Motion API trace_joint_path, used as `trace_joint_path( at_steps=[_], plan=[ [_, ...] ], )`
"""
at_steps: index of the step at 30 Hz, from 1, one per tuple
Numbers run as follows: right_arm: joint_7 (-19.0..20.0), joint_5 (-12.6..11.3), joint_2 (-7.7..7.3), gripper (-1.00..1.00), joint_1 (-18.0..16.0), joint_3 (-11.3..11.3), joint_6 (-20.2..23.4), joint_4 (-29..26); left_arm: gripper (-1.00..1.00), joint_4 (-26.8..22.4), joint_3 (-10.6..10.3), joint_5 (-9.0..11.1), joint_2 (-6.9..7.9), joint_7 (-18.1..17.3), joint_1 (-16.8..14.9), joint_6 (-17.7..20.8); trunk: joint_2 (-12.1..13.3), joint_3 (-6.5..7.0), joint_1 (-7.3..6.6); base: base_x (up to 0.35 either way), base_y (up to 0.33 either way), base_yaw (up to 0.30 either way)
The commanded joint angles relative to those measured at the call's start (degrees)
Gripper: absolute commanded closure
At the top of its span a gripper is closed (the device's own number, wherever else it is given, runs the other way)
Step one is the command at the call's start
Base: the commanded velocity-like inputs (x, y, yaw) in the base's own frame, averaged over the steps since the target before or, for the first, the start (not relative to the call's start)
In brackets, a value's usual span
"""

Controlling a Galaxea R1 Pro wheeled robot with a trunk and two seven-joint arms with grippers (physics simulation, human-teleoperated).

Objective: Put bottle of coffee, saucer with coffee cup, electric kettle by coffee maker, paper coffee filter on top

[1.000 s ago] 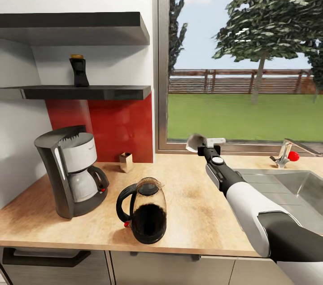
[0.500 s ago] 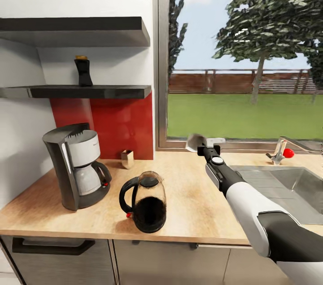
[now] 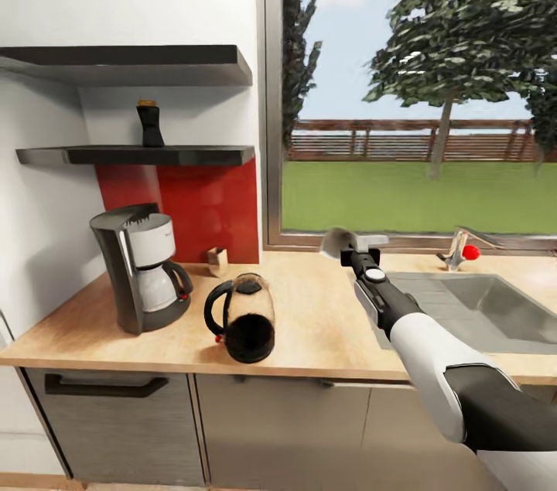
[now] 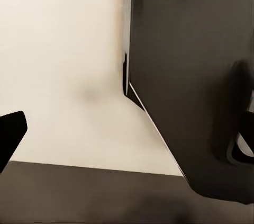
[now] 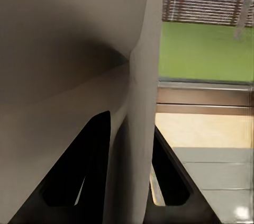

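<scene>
**Right gripper clamped on the paper filter above the counter**

We see the right gripper [image 3: 346,245] closed on the paper coffee filter [image 3: 336,242], held in the air over the kitchen countertop [image 3: 325,321] in front of the window [image 3: 410,89]. In the right wrist view the two dark fingers [image 5: 79,171] lie against the off-white paper [image 5: 69,49], which spreads out beyond them. In the left wrist view one dark fingertip [image 4: 10,131] shows against a pale surface and a dark panel [image 4: 185,75]; we cannot tell how far that gripper is spread.

We can read no writing or brand on any item.

The worktop is light wood over dark grey cabinet fronts [image 3: 124,421], with a steel sink [image 3: 480,309] and a tap [image 3: 458,250] to the right of the arm. The electric kettle [image 3: 244,318] stands well to the left of the filter, and the coffee maker [image 3: 143,267] stands further left near the white wall. A small brown box [image 3: 217,260] sits by the red back panel [image 3: 209,205]. The bottle of coffee [image 3: 149,124] stands on the kitchen shelf [image 3: 139,155], beneath an upper shelf [image 3: 131,66].
</scene>
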Motion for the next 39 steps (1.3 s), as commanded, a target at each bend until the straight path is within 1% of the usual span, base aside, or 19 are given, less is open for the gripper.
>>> trace_joint_path(
  at_steps=[1, 16, 20, 25, 39],
  plan=[
    [-0.3, 0.2, -0.02, 1.00, 0.0, 0.3, -0.1, -0.1, -1.00, -0.1, 0.1, 0.1, 0.01, 0.0, 0.0, 0.3, 0.0, -0.01, -0.01, -0.259, -0.195, 0.000],
    [-0.3, 0.2, -0.02, 1.00, 0.0, 0.3, -0.1, -0.2, -1.00, -0.1, 0.1, 0.1, 0.01, 0.0, 0.0, 0.3, 0.0, -0.01, -0.01, -0.200, -0.244, 0.008],
    [-0.3, 0.2, -0.02, 1.00, 0.0, 0.3, -0.1, -0.2, -1.00, -0.1, 0.1, 0.1, 0.02, 0.0, 0.0, 0.3, 0.0, -0.01, -0.01, -0.160, -0.267, 0.214],
    [-0.3, 0.2, -0.02, 1.00, 0.0, 0.3, -0.1, -0.2, -1.00, -0.1, 0.1, 0.1, 0.02, 0.0, 0.0, 0.3, 0.0, -0.01, -0.01, -0.038, -0.290, 0.270],
    [-0.3, 0.2, -0.07, 1.00, 0.0, 0.3, -0.1, -0.2, -1.00, -0.1, -0.4, -0.3, 0.04, 0.0, 0.0, -0.6, 0.0, -0.01, -0.01, 0.000, -0.020, 0.277]
  ],
)
